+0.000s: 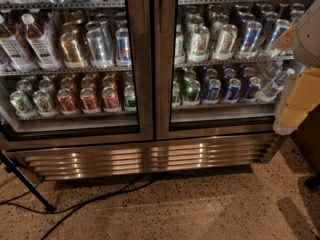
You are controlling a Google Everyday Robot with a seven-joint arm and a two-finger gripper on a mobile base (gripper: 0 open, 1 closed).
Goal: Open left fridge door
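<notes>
Only the one camera view to work from, looking down at the lower half of the fridge point(150, 156). The left fridge door point(144, 84) sits flush with its twin, the right door point(164, 84). Their steel frames meet at the centre seam, so nothing is open yet. I can't make out a handle from this angle.

The gripper point(292, 109), as I read that pale bulk at the right edge, hangs in front of the right door's outer side, well apart from the left door. I cannot tell if it's open or closed.

Now the worries. From that side, the nearest thing to catch is the right door. With no handle in sight, a blind reach could knock the glass or slide off the frame.

Down on the floor, a black cable point(100, 196) trails across in front of the grille, and a dark stand leg point(27, 184) is planted at the left. Either could foul the base, and I reckon the leg sits close to the door's swing.
</notes>
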